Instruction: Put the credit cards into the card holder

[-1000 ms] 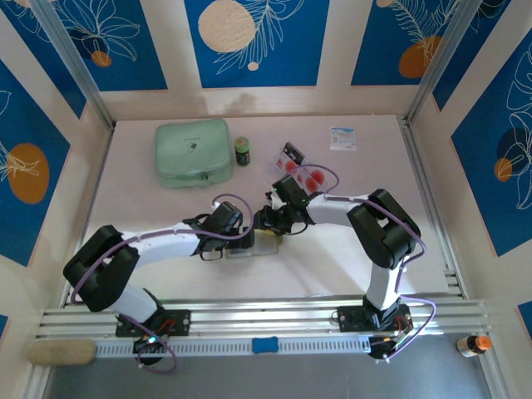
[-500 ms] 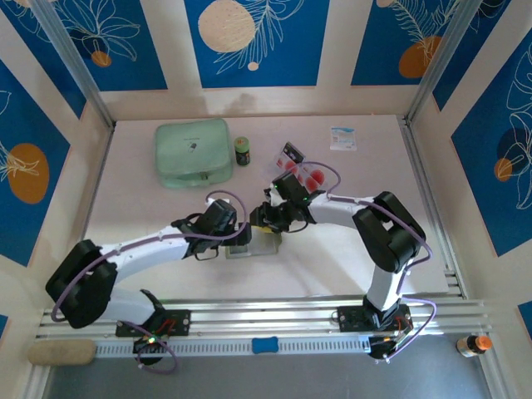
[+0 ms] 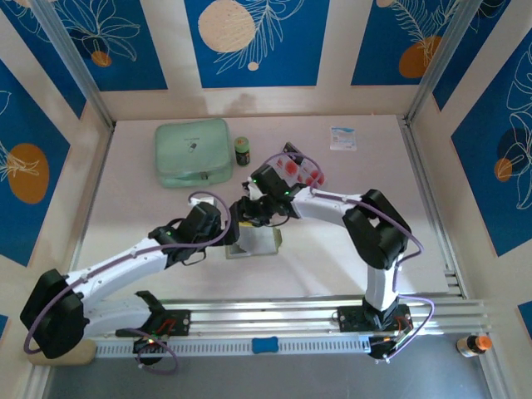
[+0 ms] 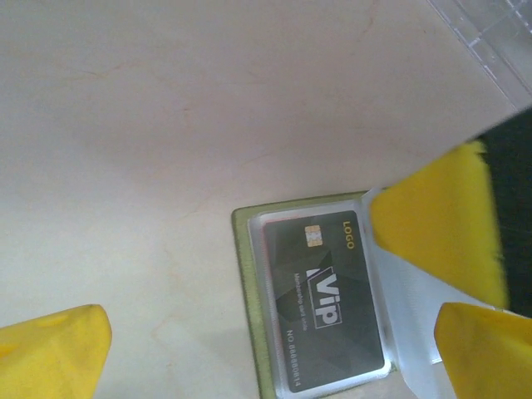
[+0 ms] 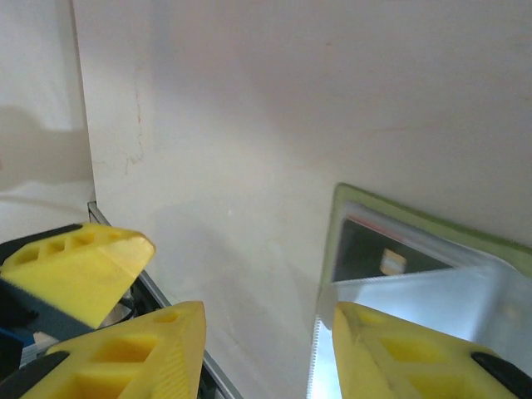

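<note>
Olive card holder lies open between the left tool's fingers.

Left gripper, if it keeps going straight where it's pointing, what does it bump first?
Most likely the open card holder on the table. The left gripper points down at it, jaws wide, over the dark card in its clear sleeve. How far above it is unclear.

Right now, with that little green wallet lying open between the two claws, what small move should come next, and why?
Probably the left gripper should lower and pin the card holder: its jaws stand open and empty over it, a finger of the right gripper sits at the clear sleeve, and the credit cards lie farther back.
</note>
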Motion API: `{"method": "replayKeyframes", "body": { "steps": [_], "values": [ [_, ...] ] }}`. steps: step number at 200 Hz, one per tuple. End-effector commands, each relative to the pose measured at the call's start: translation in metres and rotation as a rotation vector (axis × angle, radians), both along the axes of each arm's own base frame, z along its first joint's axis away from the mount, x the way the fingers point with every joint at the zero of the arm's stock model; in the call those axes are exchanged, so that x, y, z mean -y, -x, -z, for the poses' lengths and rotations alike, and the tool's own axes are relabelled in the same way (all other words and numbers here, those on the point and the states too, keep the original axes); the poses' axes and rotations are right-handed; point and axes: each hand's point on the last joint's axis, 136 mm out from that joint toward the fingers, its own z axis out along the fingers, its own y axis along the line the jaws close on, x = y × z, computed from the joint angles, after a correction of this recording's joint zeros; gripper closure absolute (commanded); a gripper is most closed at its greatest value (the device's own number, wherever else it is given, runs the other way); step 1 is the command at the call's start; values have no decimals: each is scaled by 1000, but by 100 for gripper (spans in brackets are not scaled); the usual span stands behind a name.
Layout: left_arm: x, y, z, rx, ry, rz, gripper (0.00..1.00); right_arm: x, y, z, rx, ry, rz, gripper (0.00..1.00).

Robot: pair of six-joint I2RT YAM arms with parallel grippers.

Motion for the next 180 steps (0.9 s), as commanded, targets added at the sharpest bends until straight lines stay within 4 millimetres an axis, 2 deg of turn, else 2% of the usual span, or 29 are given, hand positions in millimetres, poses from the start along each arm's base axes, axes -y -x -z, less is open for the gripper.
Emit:
{"method": "replayKeyframes", "body": {
  "steps": [1, 30, 59, 83, 132, 180],
  "values": [
    [-12, -4, -4, 30, -15, -39, 0, -10, 14, 23, -57, 48, -34, 56],
    [-16, -3, -2, 26, -15, -46, 0, -14, 15, 41, -76, 65, -41, 56],
    [-18, -2, 2, 18, -17, -50, 0, -15, 17, 45, -83, 61, -55, 56],
    [-17, -2, 6, 11, -16, -47, 0, -14, 15, 37, -75, 46, -53, 56],
    [-10, -1, 21, -29, -16, -22, 0, -8, -4, 12, -51, -13, -19, 56],
    [4, -5, 42, -76, -16, 26, 0, -1, -12, 11, -61, -25, 10, 57]
  ]
}}
